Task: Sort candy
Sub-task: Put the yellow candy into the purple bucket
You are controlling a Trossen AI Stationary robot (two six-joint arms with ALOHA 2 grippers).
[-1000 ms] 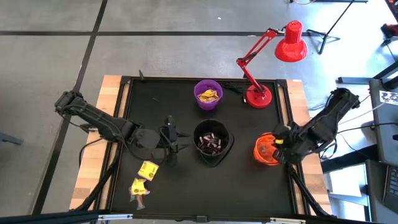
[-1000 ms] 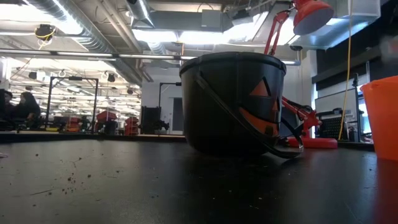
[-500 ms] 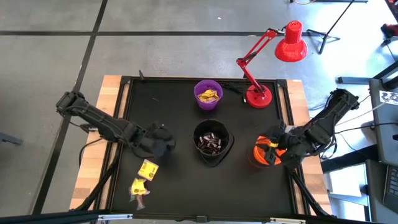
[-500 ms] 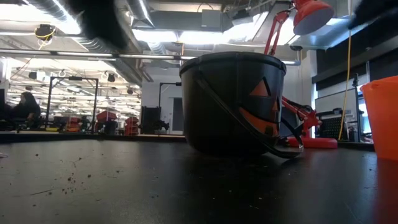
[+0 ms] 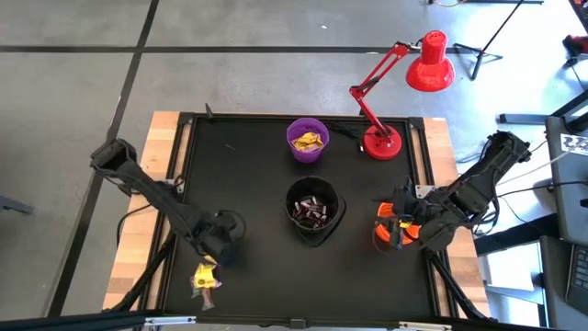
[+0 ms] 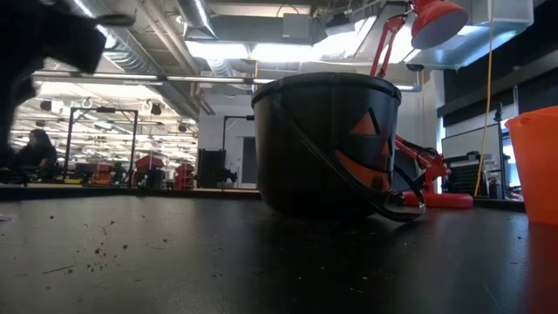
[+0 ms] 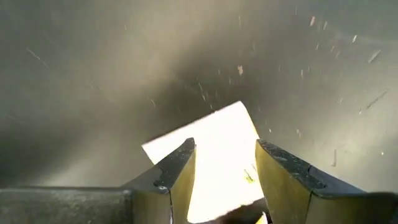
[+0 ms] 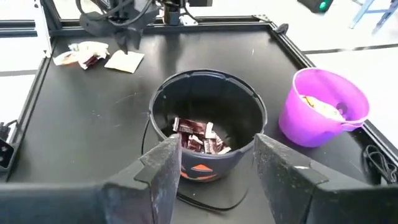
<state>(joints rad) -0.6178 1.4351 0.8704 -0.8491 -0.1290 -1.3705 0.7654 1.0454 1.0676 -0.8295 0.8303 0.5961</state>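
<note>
From above I see my left gripper (image 5: 219, 246) low over a flat yellow candy packet (image 7: 208, 155) near the bench's (image 5: 257, 285) front-left corner; the left wrist view shows its fingers (image 7: 177, 171) apart, straddling that packet without clamping it. A crinkled yellow and dark pile of candy (image 5: 204, 279) lies just beside it, toward the front edge. My right gripper (image 5: 397, 227) hangs over the orange bucket (image 5: 384, 230) at the right edge, fingers (image 8: 163, 163) apart and empty. The right wrist view shows glossy brown wrappers (image 8: 196, 138) inside the round black pumpkin-face bucket (image 5: 312, 210) and yellow pieces in the smooth purple bucket (image 8: 323, 106).
</note>
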